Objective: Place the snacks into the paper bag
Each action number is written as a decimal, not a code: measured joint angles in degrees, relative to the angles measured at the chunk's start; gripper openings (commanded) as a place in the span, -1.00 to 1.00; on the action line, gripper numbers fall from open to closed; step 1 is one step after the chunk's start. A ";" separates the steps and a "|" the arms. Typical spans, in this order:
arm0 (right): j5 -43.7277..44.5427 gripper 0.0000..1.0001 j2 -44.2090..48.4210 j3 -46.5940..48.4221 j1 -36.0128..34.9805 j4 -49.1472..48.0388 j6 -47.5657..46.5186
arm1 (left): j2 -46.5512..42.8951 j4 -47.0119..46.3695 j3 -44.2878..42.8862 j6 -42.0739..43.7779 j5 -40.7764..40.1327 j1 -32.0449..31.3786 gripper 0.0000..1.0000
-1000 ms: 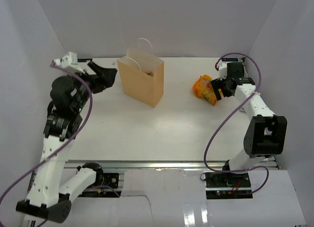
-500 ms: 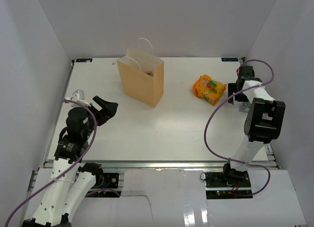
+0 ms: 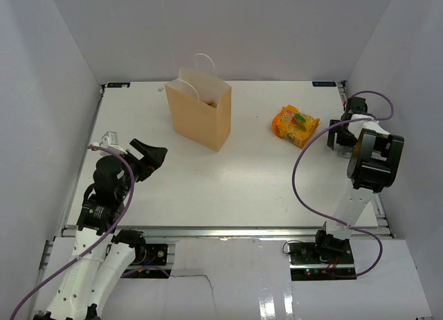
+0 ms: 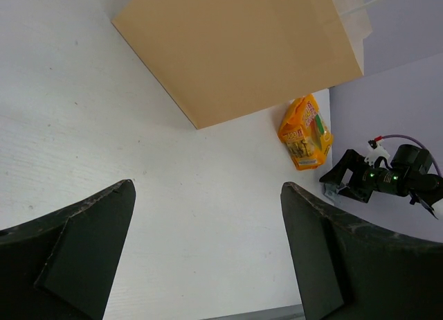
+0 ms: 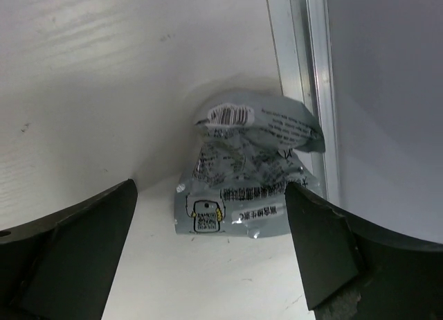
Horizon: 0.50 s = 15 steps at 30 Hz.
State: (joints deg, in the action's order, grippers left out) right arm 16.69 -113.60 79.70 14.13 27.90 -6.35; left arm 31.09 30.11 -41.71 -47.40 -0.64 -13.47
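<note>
At the tabletop's (image 3: 228, 185) right edge, just beside the rail (image 5: 304, 70), a silvery packet (image 5: 249, 171) is seen under the right hand (image 5: 208, 264), whose fingers are spread wide and touch nothing. Toward the back the bag (image 3: 199, 116) is stood upright, the pouch (image 3: 295, 125) well to its right. Broad room is left in front of both. The left hand (image 3: 147, 156) is held spread and empty near the left edge.
</note>
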 measured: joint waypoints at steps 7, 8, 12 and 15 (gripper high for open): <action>-4.39 0.12 -0.90 0.04 0.72 -3.13 -1.33 | 0.02 0.46 0.00 -0.68 0.00 0.00 0.93; -5.35 0.05 -0.92 -0.04 0.83 -3.39 -1.55 | 0.00 0.59 0.02 -0.74 0.00 0.00 0.93; -8.28 -0.23 -0.72 -1.29 1.36 -5.38 -2.84 | -0.31 1.16 0.13 -1.14 0.00 0.00 0.93; -9.57 -0.43 0.09 -3.06 1.62 -7.37 -4.09 | -0.52 1.18 0.35 -1.25 0.02 0.00 0.93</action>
State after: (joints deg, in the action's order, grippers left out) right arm 7.11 -113.51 76.64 15.75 20.53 -10.44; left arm 30.57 31.29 -41.36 -48.64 -0.62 -13.47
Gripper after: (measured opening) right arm 0.342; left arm 0.962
